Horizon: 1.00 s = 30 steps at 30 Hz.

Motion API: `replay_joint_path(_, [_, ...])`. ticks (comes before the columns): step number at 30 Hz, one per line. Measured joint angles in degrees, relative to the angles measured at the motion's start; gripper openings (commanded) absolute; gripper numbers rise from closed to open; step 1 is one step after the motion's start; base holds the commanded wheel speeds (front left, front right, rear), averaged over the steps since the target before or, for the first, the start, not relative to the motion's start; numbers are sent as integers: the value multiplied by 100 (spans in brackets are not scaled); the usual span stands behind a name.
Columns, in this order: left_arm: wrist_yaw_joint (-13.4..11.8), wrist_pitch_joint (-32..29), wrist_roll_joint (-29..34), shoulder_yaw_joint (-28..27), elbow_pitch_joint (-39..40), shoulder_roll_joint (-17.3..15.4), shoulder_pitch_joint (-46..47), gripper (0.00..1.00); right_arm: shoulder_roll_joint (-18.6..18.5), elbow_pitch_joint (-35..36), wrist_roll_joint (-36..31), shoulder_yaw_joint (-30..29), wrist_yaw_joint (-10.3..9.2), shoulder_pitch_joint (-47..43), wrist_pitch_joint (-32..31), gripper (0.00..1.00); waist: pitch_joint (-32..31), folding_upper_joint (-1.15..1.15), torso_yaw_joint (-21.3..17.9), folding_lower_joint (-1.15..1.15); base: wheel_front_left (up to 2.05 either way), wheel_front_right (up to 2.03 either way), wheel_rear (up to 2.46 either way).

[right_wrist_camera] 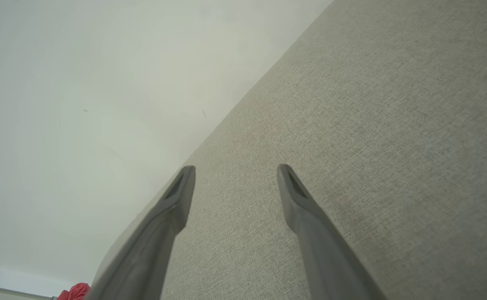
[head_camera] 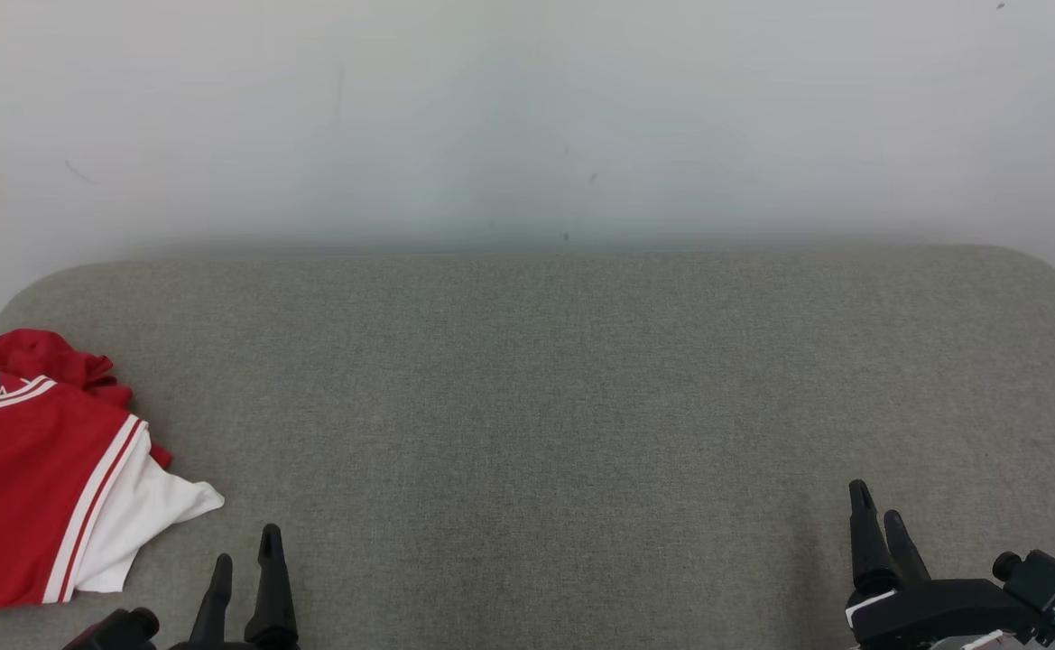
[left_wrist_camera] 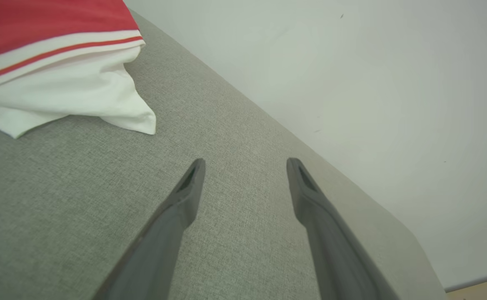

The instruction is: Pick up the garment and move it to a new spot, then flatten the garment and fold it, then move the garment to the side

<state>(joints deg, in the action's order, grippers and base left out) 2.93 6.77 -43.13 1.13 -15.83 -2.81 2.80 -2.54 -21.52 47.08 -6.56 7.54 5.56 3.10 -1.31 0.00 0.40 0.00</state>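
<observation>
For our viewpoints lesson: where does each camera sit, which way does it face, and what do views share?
Head view: on the head, facing forward and down at the fabric surface; left gripper lower left, right gripper lower right.
Left wrist view: on the left wrist, along its open fingers, over the surface toward the wall.
Right wrist view: same, from the right wrist.
Shared: the red-and-white garment.

Soft cloth garment (head_camera: 31,478), red and white; couch (head_camera: 545,406) in grey woven fabric, matt, slightly rough; wall (head_camera: 527,108) smooth, matt.
</observation>
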Motion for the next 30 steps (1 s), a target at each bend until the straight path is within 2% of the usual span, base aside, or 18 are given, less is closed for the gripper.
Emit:
replay_joint_path(11, [-90,154,868,160,-71,-177,-130,100,-3,-190,-1295,105,0,-32,212,100,-32,0,23,0,0,0,0])
replay_joint_path(19, [-192,258,1383,279,20,-302,-167,100,-4,-283,-1874,164,0,-31,358,100,-51,0,26,0,0,0,0])
replay_joint_path(30, [-199,380,1985,402,81,-401,-259,100,-8,-364,-2559,232,0,-32,553,100,-83,0,33,0,0,0,0])
